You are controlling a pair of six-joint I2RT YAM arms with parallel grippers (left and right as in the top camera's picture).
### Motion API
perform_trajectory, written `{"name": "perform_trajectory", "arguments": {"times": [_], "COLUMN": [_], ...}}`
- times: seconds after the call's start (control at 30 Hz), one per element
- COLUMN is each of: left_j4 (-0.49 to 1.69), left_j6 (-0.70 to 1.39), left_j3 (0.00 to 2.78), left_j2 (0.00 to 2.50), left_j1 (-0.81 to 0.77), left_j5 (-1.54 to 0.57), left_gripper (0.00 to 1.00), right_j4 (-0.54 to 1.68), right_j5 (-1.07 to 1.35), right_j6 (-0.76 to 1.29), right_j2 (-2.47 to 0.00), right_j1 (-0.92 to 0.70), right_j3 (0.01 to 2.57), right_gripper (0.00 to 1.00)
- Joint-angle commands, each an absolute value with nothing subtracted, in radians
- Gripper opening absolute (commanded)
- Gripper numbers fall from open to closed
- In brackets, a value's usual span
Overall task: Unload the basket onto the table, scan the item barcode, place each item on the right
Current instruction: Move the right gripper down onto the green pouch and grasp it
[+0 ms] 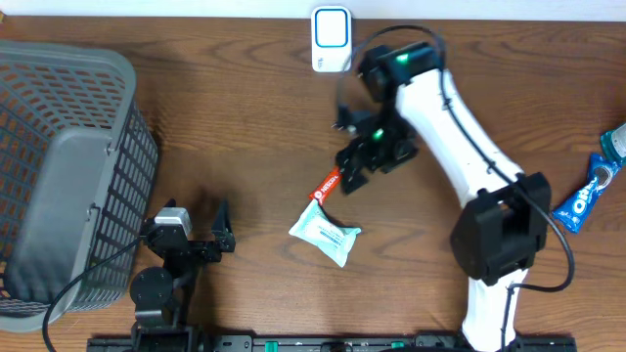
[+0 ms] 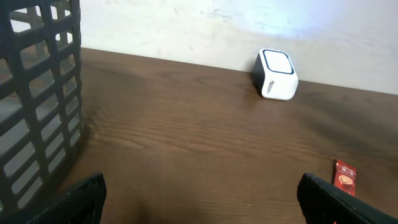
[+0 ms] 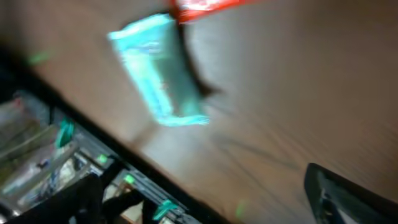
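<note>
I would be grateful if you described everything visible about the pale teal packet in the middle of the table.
The pale teal packet is a small, soft-looking pouch, whitish-teal, slightly puffy, with print too small to read. It lies flat on the wooden table, turned diagonally, near the front centre. Its upper left corner sits next to the red sachet; whether they touch is unclear. The open right hand is apart from it. The right wrist view shows it only blurred.

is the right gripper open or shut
Open: the right gripper has its fingers far apart in the wrist view, nothing between them; the teal packet lies free on the table.
</note>
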State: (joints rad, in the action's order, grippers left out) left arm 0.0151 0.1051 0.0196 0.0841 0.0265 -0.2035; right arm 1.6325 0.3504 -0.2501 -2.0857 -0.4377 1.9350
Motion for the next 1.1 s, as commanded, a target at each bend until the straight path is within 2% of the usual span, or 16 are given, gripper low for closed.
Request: {"name": "perform_trajectory", "arguments": {"times": [0.0,0.17,0.33,0.63,0.93,1.07], "left_j4": [0.049,0.049,0.049,0.049,0.049,0.049], "left_j6": [0.11,0.11,0.11,0.11,0.11,0.11], "left_j3": [0.004,0.004,0.004,0.004,0.004,0.004], "left_j2": [0.084,0.084,0.084,0.084,0.084,0.084], "left_j1": [0.033,0.033,0.033,0.033,0.033,0.033], "left_j5": [-0.216,-0.216,-0.216,-0.216,-0.216,-0.216], "left_gripper": [0.98,0.98,0.98,0.98,0.98,0.98], "right_j4": [1.629,1.546,1.497,1.316,1.066,1.003], "right_j5": [0.416,0.222,0.134,-0.079,-0.111,-0.124], "right_j6": [-0.326,-0.227,-0.207,-0.036,-0.007,0.034], "right_j2": [-2.066,-2.066,-2.066,-2.056,-2.049,-2.049], "right_j1": [-0.503,-0.646,-0.746,-0.892,-0.95,-0.94], "right_j3": [1.915,1.914,1.893,1.664,1.473,1.406], "right_gripper": [0.99,0.99,0.99,0.99,0.99,0.94]}}
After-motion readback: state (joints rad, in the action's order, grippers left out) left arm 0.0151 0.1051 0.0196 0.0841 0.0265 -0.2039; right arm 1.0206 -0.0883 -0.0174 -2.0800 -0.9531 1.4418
